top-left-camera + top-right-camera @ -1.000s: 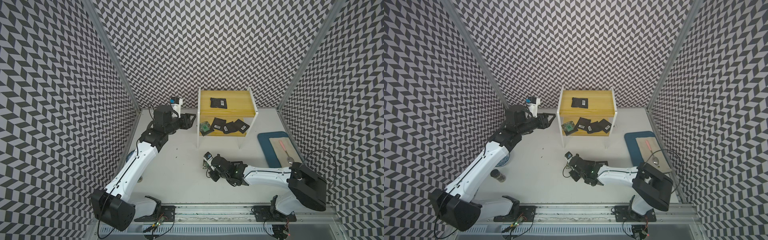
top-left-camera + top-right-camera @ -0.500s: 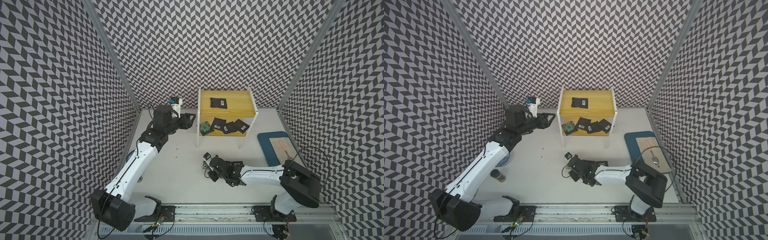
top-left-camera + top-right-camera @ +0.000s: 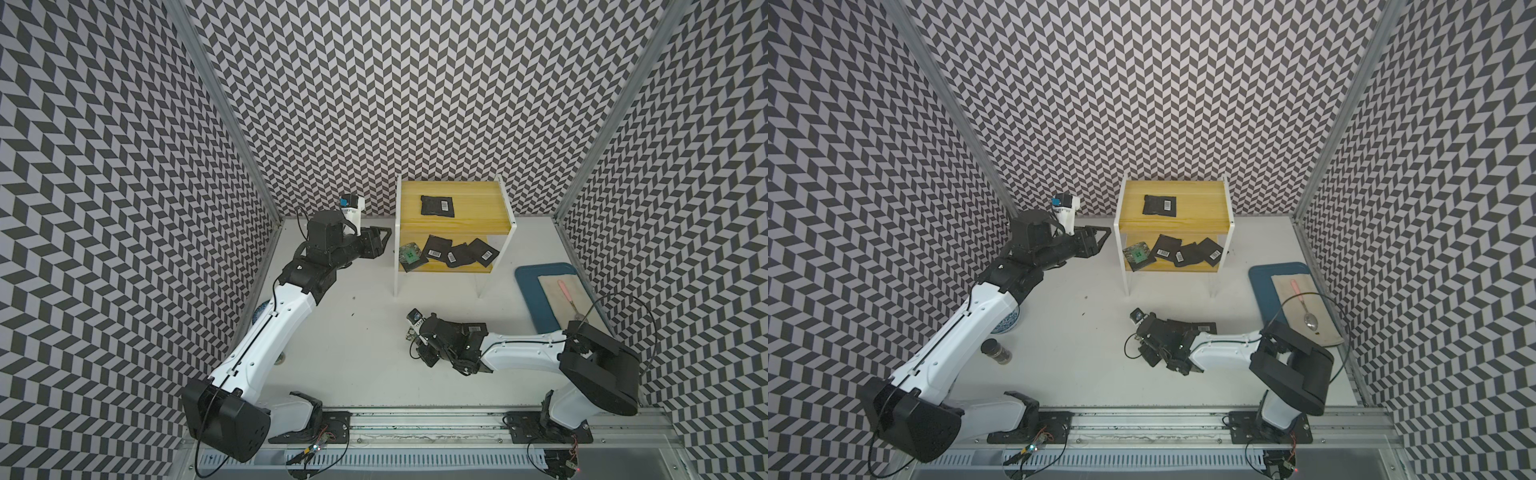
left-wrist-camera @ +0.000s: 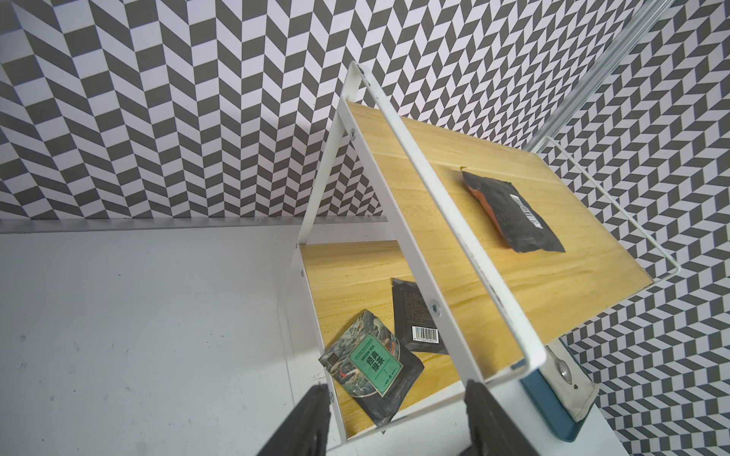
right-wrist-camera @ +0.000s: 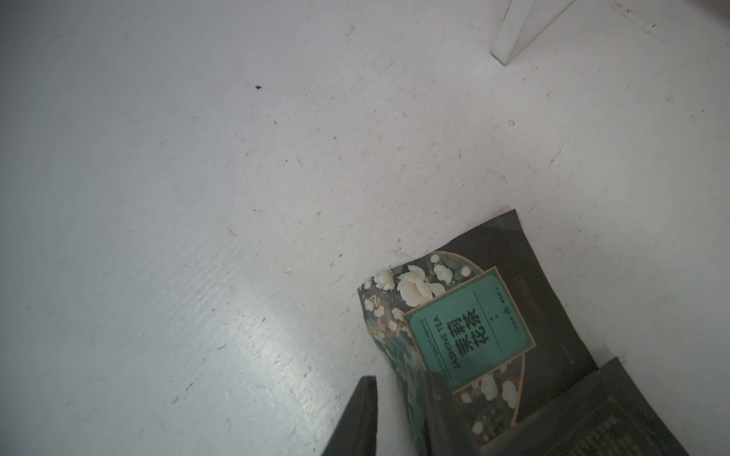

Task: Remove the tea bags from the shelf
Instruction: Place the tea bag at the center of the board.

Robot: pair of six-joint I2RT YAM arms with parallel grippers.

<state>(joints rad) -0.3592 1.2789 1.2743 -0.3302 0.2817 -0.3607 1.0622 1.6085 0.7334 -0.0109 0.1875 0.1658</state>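
The right hand (image 5: 399,395) hangs low over the surface (image 5: 197,197), jaws a narrow gap apart, gripping nothing. One finger (image 5: 446,418) crosses the edge of the jasmine sachet (image 5: 470,327), which lies flat there. Its teal label reads "JASMINE TEA" beside Chinese characters, among white flowers. A dark sachet (image 5: 600,418) overlaps its corner; both top views show a barcode on that one.

The left hand (image 4: 396,389) stands wide and empty just beside the shelf (image 4: 454,158), apart from its white side frame. Its wrist view reads "GREEN TEA" on the green sachet (image 4: 371,363) at the lower board's corner nearest that hand. Next to it lies a barcode sachet (image 4: 414,316). On the upper board sits the top sachet (image 4: 513,213), black with a white barcode and an orange edge. Both top views add two more sachets (image 3: 457,254) on the lower board, overlapping, each barcoded; the wrist view loses them behind the upper board.
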